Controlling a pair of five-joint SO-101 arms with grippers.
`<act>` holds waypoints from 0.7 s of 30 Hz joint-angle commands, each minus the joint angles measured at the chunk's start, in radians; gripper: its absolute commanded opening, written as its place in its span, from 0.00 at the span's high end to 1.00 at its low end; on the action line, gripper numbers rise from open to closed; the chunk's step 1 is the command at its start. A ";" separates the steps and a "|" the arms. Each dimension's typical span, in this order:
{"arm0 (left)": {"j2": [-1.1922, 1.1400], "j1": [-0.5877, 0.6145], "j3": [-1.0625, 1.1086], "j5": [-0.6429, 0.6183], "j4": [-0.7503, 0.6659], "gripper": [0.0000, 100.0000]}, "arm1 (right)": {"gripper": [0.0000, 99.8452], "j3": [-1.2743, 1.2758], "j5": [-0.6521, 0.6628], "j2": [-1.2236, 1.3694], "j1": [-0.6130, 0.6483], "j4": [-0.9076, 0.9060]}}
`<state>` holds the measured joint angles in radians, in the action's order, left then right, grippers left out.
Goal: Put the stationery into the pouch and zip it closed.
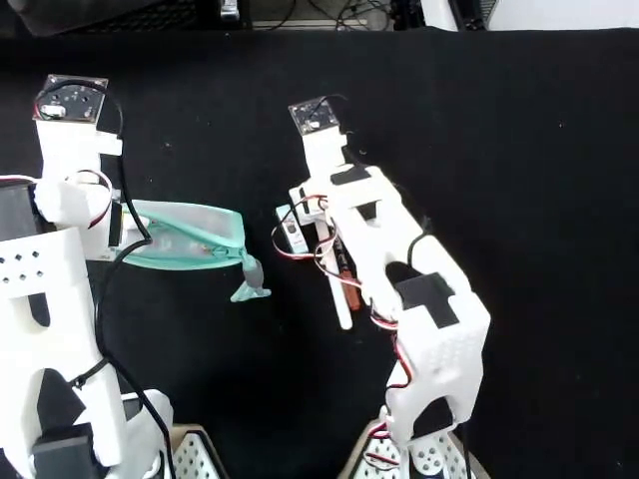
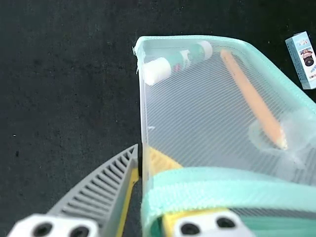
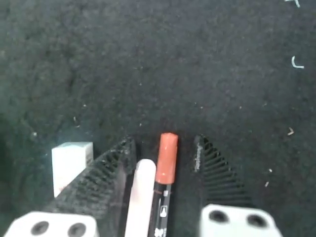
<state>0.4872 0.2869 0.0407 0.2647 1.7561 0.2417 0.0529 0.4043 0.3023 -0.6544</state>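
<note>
A see-through pouch (image 1: 190,238) with teal trim lies on the black table, its grey zipper pull (image 1: 255,271) at the end toward the middle. Inside the pouch (image 2: 207,123) I see an orange pencil (image 2: 252,98) and a glue stick (image 2: 170,64) with a white cap. My left gripper (image 2: 143,154) is shut on the pouch's edge at its other end. My right gripper (image 3: 163,143) is low over the table and open. Its fingers (image 3: 116,165) straddle a red-capped pen (image 3: 166,155) and a white pen (image 3: 140,197) lying side by side. A small boxed eraser (image 3: 71,163) sits just beside that gripper.
The boxed eraser (image 1: 290,230) lies between the pouch and the pens (image 1: 344,299), and it also appears beyond the pouch as a blue-and-white box (image 2: 302,59). Black cloth covers the table (image 1: 539,150), with open room on the right. Both arm bases stand at the front edge.
</note>
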 commanded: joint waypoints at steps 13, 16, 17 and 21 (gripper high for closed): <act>0.012 -0.015 -0.010 -0.031 0.000 0.97 | 0.86 -0.133 -0.003 0.027 -0.037 -0.110; 0.011 -0.015 -0.010 -0.031 0.000 0.97 | 0.87 -0.243 0.000 0.091 -0.038 -0.232; 0.009 -0.015 -0.010 -0.031 0.000 0.97 | 0.87 -0.289 0.000 0.120 -0.038 -0.282; 0.012 -0.015 -0.010 -0.031 0.000 0.97 | 0.94 -0.475 0.002 0.234 -0.069 -0.479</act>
<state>0.4872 0.2869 0.0407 0.2401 1.7561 -0.1051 0.0529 0.5884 0.2654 -1.0042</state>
